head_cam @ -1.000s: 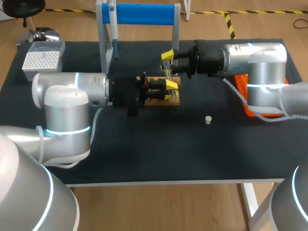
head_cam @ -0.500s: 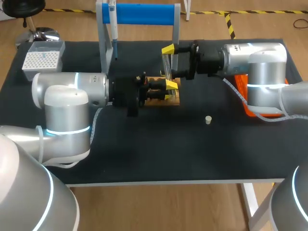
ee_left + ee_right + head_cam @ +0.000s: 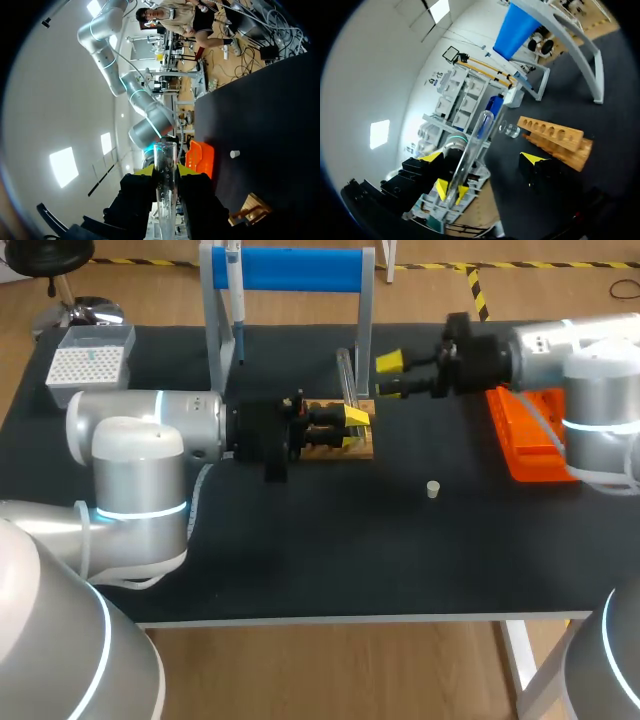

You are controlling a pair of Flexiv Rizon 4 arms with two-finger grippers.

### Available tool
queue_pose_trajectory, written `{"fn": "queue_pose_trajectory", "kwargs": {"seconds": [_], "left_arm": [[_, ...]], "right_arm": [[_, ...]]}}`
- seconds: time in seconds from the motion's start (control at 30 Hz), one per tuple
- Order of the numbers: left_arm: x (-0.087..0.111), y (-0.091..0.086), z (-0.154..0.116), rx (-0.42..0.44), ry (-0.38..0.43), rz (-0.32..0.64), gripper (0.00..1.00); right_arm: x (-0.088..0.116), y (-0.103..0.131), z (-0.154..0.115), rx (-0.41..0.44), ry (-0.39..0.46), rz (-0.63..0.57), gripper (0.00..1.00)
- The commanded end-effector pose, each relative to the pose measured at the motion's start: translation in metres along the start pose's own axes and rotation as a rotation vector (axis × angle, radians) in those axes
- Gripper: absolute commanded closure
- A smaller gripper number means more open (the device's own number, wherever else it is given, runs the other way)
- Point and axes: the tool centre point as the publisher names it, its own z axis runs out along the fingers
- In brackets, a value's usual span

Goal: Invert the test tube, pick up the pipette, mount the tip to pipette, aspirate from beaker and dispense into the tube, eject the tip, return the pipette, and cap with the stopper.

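Right gripper (image 3: 388,377) has let go of the test tube (image 3: 346,375) and backed off toward its own side. Its fingers are spread wide with nothing between them, and they sit clear of the glass. Half a second ago it was still at the tube's far end. Left gripper (image 3: 352,424) hasn't moved. It is clamped on the tube's near part and holds it nearly level well above the wooden rack (image 3: 366,448). The left wrist view shows both yellow tips pressing the glass from two sides.

Meaning for the task: the handover is done and the tube is in the left gripper alone, so the invert step looks close to finished. The right arm is now free for the pipette (image 3: 236,300), which hangs untouched on the blue-topped stand. The stopper (image 3: 433,489) lies alone on the table, well apart from the rack, not yet used.

Hard to see:
- The left fingers and wrist cover most of the rack in the head view, so I can't tell which hole sits under the tube.
- The tube's near end is hidden inside the grip.
- One end looks like an open rim in the left wrist view, so probably the mouth, but the clear glass makes that unsure.
- The beaker is not made out in the head view.
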Motion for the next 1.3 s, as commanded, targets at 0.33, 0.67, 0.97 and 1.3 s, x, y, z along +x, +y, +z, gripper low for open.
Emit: {"fn": "queue_pose_trajectory", "kwargs": {"seconds": [0.33,0.67,0.97,1.3], "left_arm": [[0.000,0.000,0.001,-0.001,0.000,0.001,1.00],[0.000,0.000,0.001,-0.001,0.000,0.001,1.00],[0.000,0.000,0.001,-0.001,0.000,0.001,1.00],[0.000,0.000,0.001,-0.001,0.000,0.001,1.00]], "right_arm": [[-0.007,-0.028,-0.018,0.015,-0.389,-0.513,0.00],[-0.031,-0.030,-0.023,0.034,-0.476,-0.704,0.00],[-0.058,-0.034,-0.017,0.065,-0.483,-0.775,0.00],[-0.078,-0.036,-0.018,0.109,-0.464,-0.823,0.00]]}}
